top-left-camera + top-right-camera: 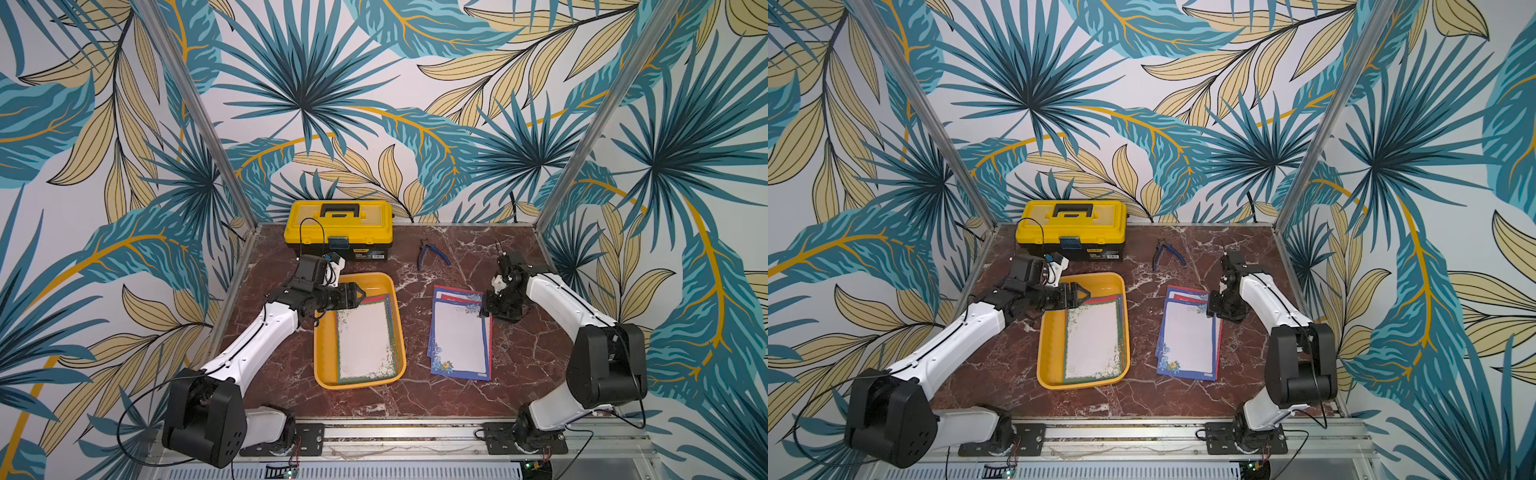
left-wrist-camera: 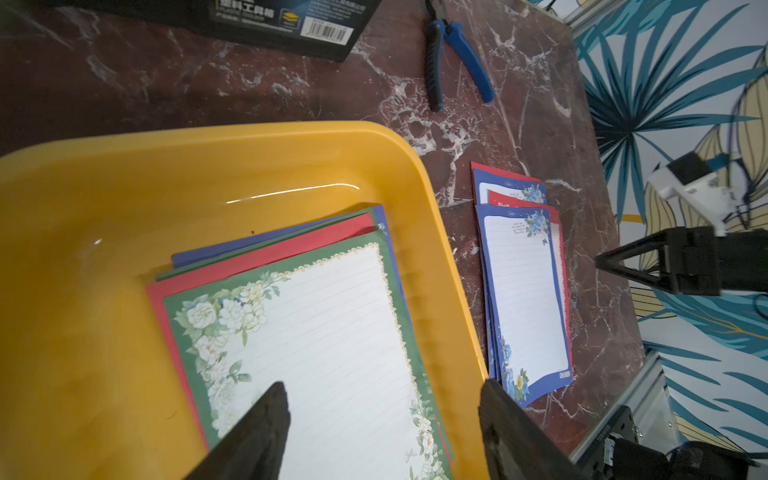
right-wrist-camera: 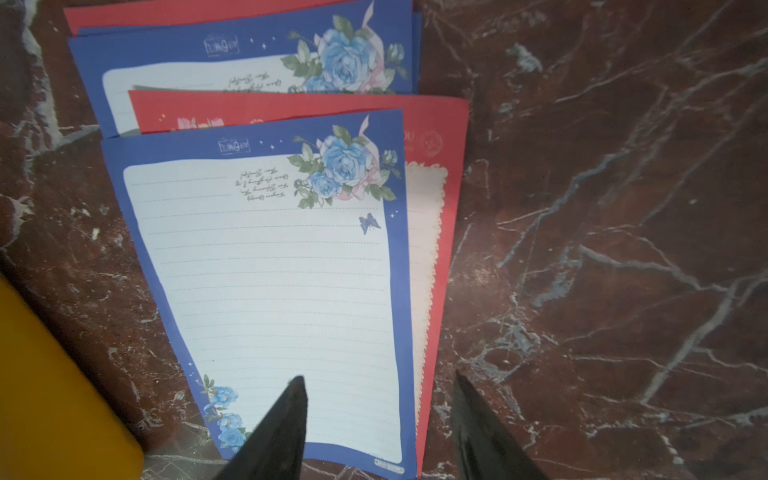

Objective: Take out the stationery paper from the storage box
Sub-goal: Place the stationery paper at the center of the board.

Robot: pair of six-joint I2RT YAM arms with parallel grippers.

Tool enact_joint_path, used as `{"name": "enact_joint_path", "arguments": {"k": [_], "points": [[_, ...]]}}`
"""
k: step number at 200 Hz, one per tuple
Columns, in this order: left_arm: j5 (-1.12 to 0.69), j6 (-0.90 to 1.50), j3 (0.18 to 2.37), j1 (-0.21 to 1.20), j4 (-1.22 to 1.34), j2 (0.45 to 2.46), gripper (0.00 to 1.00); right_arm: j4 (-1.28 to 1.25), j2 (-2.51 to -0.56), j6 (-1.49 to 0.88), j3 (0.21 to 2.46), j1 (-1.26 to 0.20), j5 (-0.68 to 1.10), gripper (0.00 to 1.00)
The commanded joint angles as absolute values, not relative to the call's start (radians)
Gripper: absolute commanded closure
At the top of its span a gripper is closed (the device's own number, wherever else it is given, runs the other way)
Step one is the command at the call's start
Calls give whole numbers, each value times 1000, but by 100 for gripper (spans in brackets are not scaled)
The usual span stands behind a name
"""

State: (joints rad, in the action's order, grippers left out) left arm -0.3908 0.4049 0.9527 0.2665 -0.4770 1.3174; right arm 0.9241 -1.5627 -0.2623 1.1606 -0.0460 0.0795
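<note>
The orange-yellow storage box (image 1: 326, 353) sits mid-table and holds stationery paper, a green-bordered sheet (image 1: 365, 336) on top of red and blue ones. My left gripper (image 1: 360, 295) hovers over the box's far end, open and empty; in the left wrist view its fingers (image 2: 266, 424) straddle the green sheet (image 2: 332, 332) and the box's rim (image 2: 449, 332). To the right of the box more sheets lie fanned on the table, a blue floral one (image 1: 459, 336) uppermost. My right gripper (image 3: 379, 376) is open over that pile's far right corner, holding nothing.
A yellow-lidded black toolbox (image 1: 338, 228) stands at the back, just behind my left wrist. Blue-handled pliers (image 1: 432, 253) lie on the marble table behind the loose sheets. Metal frame posts edge the table, and a rail runs along the front.
</note>
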Motion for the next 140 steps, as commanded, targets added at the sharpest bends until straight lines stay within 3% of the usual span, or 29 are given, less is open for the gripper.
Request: {"name": "enact_joint_path", "arguments": {"k": [1,47,91,140], "points": [[-314,417,938,261,-536,1333,28,977,-1487,-283,1198,-67,14,44],[-271,406,928,264,-565,1385,31,977,-1447,-330,1260,-293,52,47],[-234,393,936,264,-565,1451,33,787,-1490,-457,1256,-520,209,48],[-190,366,952,260,-566,1541,33,681,-1609,-518,1275,-644,237,49]]}}
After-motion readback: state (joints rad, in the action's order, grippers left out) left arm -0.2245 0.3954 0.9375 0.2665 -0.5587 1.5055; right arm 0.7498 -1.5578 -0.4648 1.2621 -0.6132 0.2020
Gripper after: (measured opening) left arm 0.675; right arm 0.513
